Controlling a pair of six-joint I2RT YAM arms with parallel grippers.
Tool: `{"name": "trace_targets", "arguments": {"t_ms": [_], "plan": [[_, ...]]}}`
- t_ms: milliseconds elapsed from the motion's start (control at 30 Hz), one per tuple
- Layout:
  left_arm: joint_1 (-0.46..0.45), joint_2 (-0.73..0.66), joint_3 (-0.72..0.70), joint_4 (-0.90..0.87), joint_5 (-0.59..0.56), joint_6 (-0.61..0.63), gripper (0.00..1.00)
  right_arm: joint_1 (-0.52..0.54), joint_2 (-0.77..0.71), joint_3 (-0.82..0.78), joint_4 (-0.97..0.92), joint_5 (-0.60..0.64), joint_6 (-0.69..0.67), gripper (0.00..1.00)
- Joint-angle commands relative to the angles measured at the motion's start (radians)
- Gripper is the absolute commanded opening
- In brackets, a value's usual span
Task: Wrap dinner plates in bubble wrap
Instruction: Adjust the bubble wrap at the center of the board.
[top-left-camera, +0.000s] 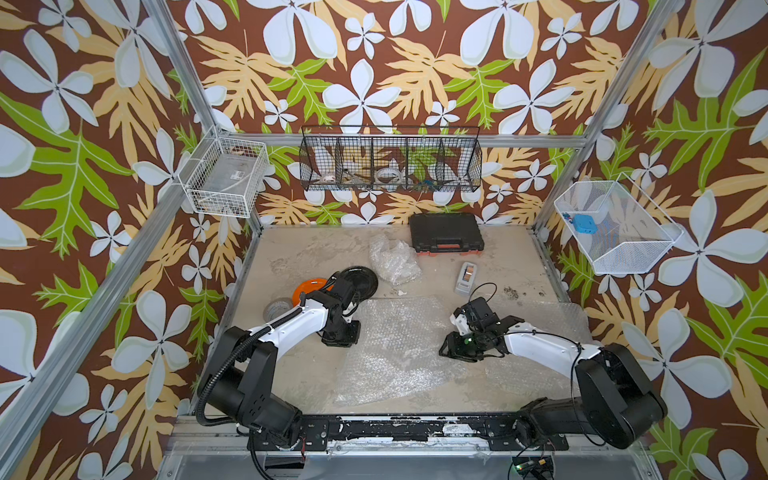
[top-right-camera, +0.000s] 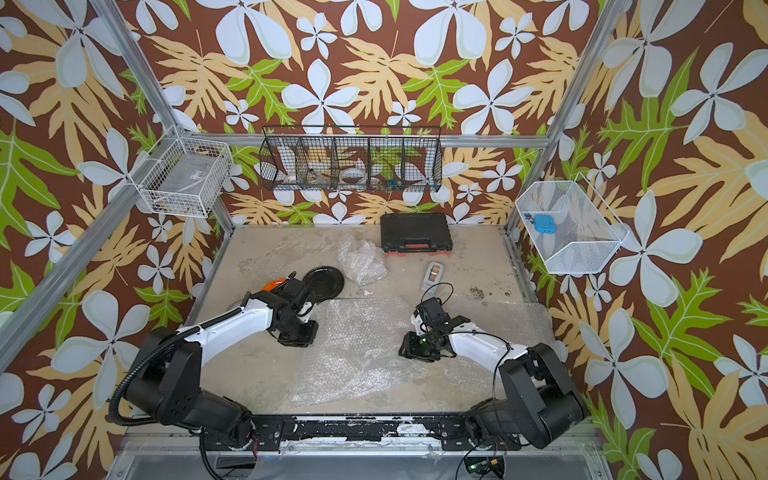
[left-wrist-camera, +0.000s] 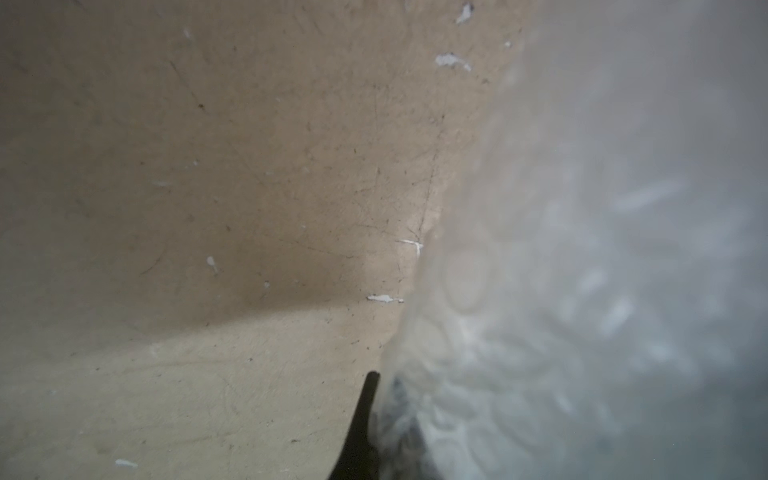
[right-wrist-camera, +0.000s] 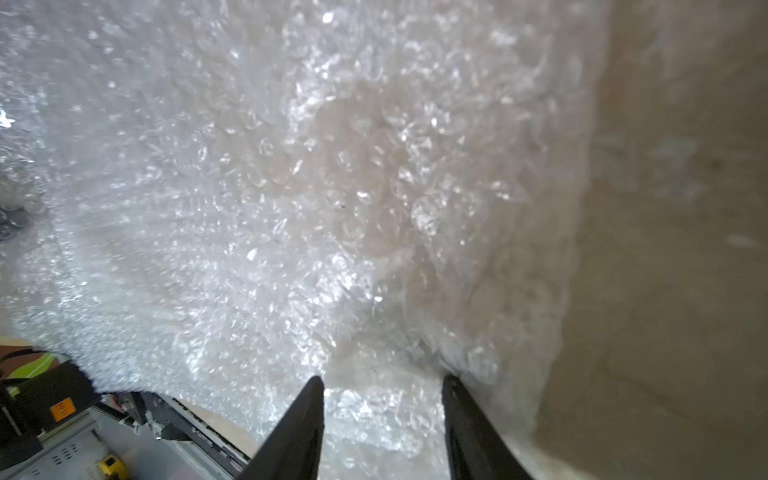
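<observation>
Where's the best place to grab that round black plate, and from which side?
Probably the round black plate's far right rim, approached from the right. It appears to lie flat, so only the thin rim offers the fingers a pinch, and the glossy orange plate crowds its left.

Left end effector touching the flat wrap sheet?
Touching. Left wrist view: the wrap edge bunches against one black finger of the left end effector, no gap between; the other finger is only a dark shape behind the plastic.
</observation>
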Motion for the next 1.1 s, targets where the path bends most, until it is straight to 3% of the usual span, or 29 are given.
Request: {"name": "trace_targets", "arguments": {"t_ms": [0,67,167,233,400,567,667,800,867,1067], "plan": [[0.002,0.014,0.011,0.014,-0.066,-0.025,0.15,-0.001,-0.011,0.048,-0.121,0.115,-0.007,0.48],[0.005,0.015,0.046,-0.015,-0.192,-0.039,0.23,-0.001,-0.026,0.118,-0.150,0.169,-0.007,0.48],[0.041,0.004,0.103,-0.061,-0.327,-0.045,0.33,0.000,-0.027,0.214,-0.142,0.119,0.012,0.47],[0.055,-0.010,0.134,-0.085,-0.344,-0.031,0.40,0.002,-0.017,0.253,-0.082,0.044,0.045,0.47],[0.058,-0.044,0.164,-0.152,-0.353,-0.019,0.46,0.022,0.060,0.324,0.221,-0.093,0.196,0.47],[0.058,-0.094,0.167,-0.198,-0.396,-0.039,0.49,0.053,0.281,0.479,0.436,-0.130,0.292,0.48],[0.058,-0.142,0.200,-0.222,-0.445,-0.057,0.52,0.084,0.422,0.619,0.457,-0.142,0.296,0.47],[0.058,-0.161,0.192,-0.193,-0.331,-0.073,0.53,0.129,0.584,0.785,0.412,-0.110,0.277,0.46],[0.058,-0.166,0.118,-0.105,-0.177,-0.083,0.52,0.138,0.649,0.838,0.404,-0.094,0.284,0.45],[0.055,-0.159,-0.133,0.117,-0.009,-0.175,0.49,0.149,0.780,0.947,0.329,0.001,0.265,0.45]]}}
